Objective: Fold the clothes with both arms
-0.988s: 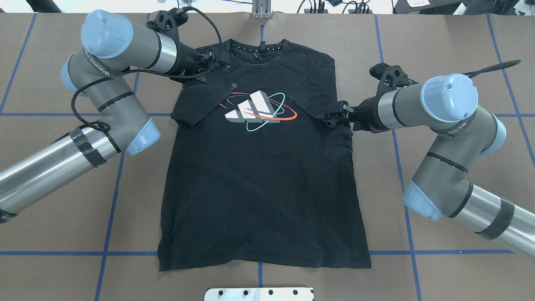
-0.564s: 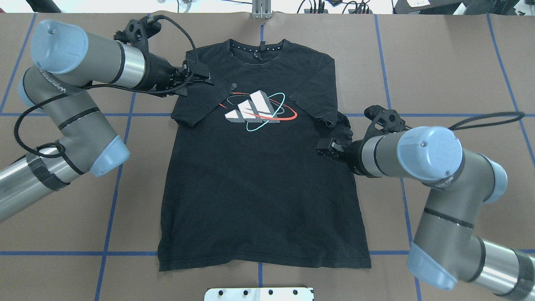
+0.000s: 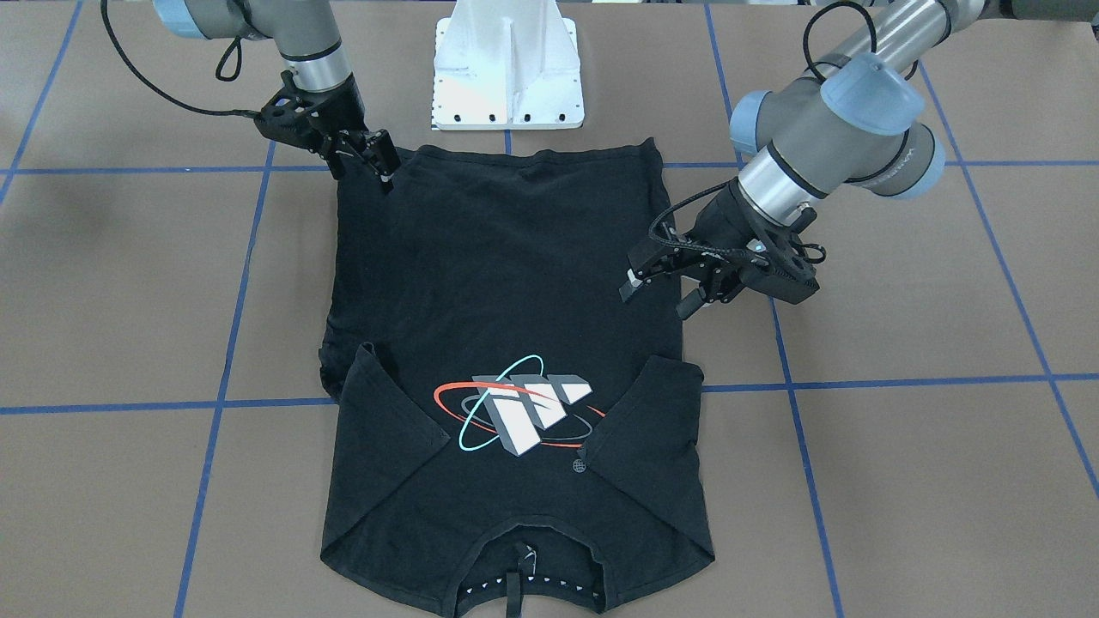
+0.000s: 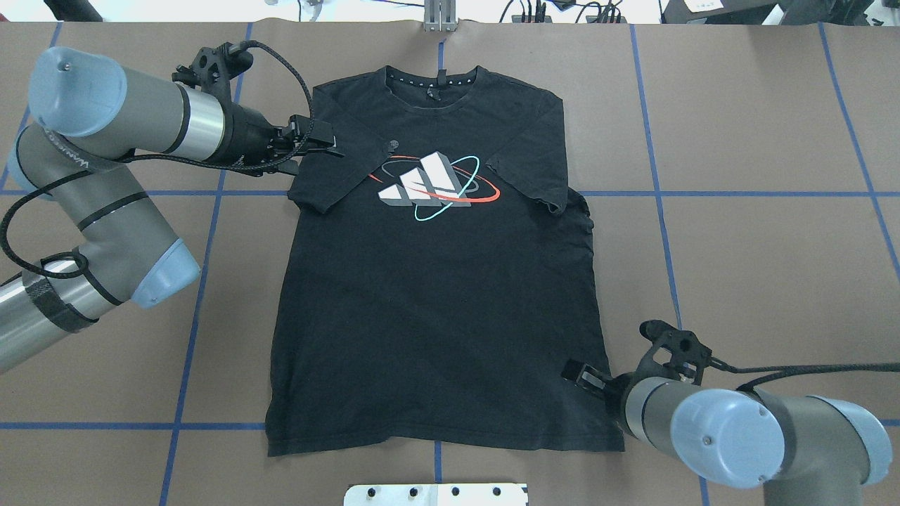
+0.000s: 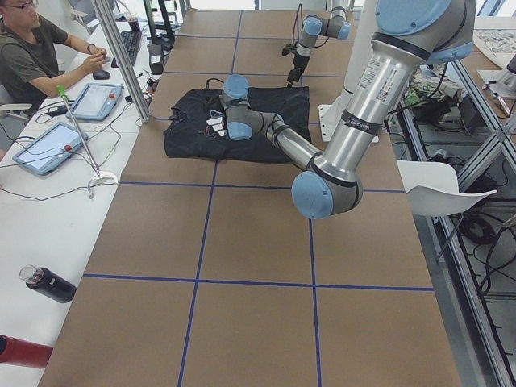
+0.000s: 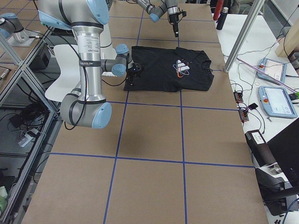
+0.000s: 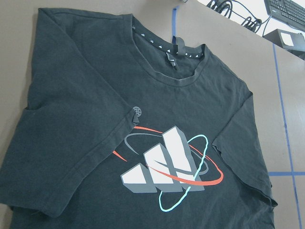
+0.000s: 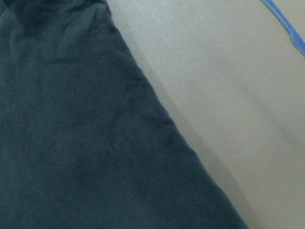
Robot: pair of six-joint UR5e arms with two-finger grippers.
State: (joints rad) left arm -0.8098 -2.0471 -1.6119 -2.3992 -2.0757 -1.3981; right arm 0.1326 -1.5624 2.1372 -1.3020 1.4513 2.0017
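Observation:
The black T-shirt (image 4: 436,316) lies flat on the table, print (image 4: 436,184) up, collar at the far side. Both sleeves are folded in onto the chest. My left gripper (image 4: 329,143) hovers open and empty over the folded left sleeve; in the front view (image 3: 657,296) its two fingers stand apart. My right gripper (image 4: 580,374) is low over the shirt's right edge near the bottom hem corner, and looks open and empty in the front view (image 3: 378,163). The left wrist view shows collar and print (image 7: 167,162). The right wrist view shows the shirt's edge (image 8: 71,143) on bare table.
The white pedestal base (image 3: 508,69) stands just behind the shirt's hem. Blue tape lines (image 4: 190,309) grid the brown table. A metal post (image 4: 439,14) stands beyond the collar. An operator (image 5: 40,48) sits at a side desk with tablets.
My left gripper drew back leftward from the shoulder by the collar to above the folded left sleeve. My right gripper left the right sleeve and swung down along the shirt's side to the hem corner.

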